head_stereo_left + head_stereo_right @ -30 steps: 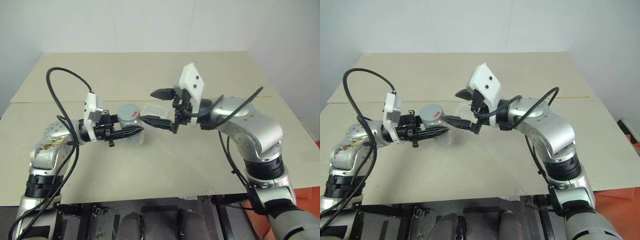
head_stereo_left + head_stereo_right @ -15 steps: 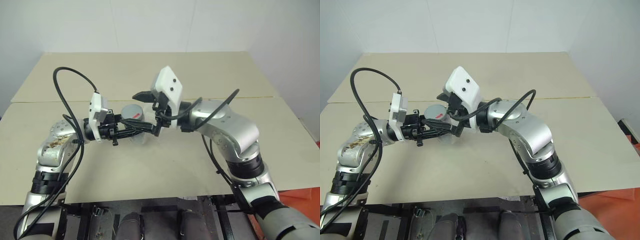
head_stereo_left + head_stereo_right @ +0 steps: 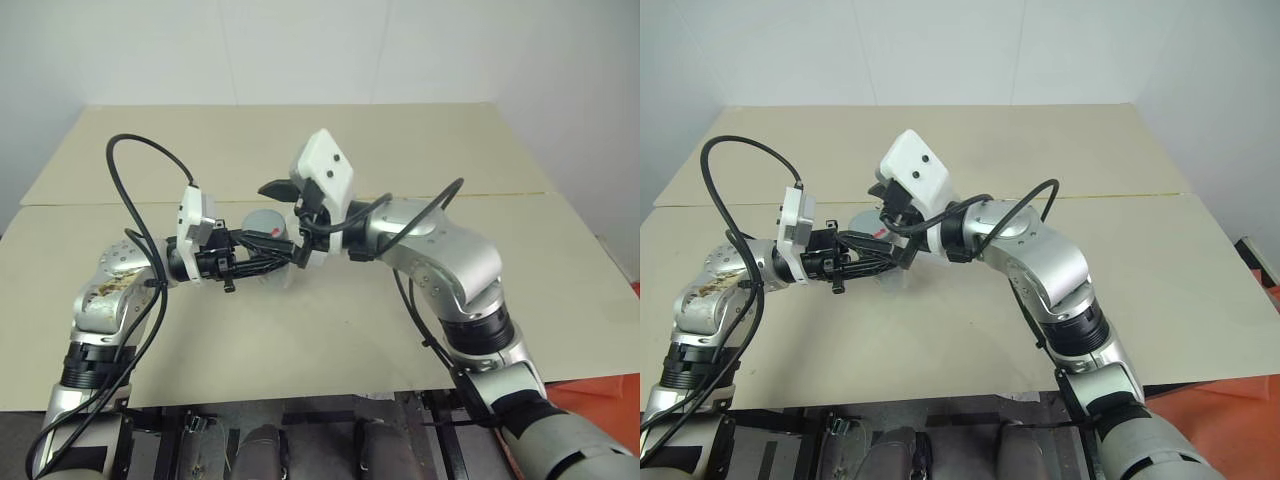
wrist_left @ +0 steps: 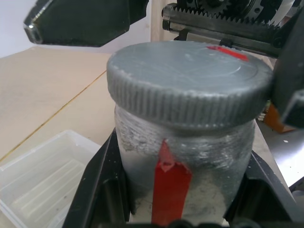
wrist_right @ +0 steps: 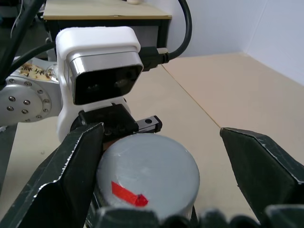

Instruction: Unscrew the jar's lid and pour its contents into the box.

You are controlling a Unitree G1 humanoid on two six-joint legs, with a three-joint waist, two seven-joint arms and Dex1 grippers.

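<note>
Left wrist view: left claw (image 4: 183,209) clamped on jar (image 4: 183,178), one black finger each side of the body, red label strip facing camera. Lid (image 4: 190,78) on, grey, ribbed rim, red mark on top. Contents not readable through the frosted wall. Box (image 4: 45,173) sits on desk (image 4: 52,85) below and beside the jar, apart from it.

Right wrist view: right claw (image 5: 178,178) spread wide, fingers standing either side of the lid (image 5: 147,178), gap on both sides, no contact seen. Lid sits nearer one finger than the other, so not centred.

Left eye view: both arms meet over the desk (image 3: 300,330), jar (image 3: 268,248) held up off the surface between them, left claw (image 3: 262,264) pointing across, right claw (image 3: 285,220) coming in from the other side around the cap.

Step, my read: lid not yet gripped, unscrewing not begun, pour still ahead.

Risks:
- off-centre closing could have one finger hit first, push the jar sideways in the left grip or tilt it.
- fingers may land on the jar shoulder instead of the ribbed rim, then the twist turns the whole jar, not the cap.
- left grip is on a smooth round body; twisting torque could spin the jar inside it.
- jar is not over the box, so if the cap pops loose while tilted, bits would land on the desk.
</note>
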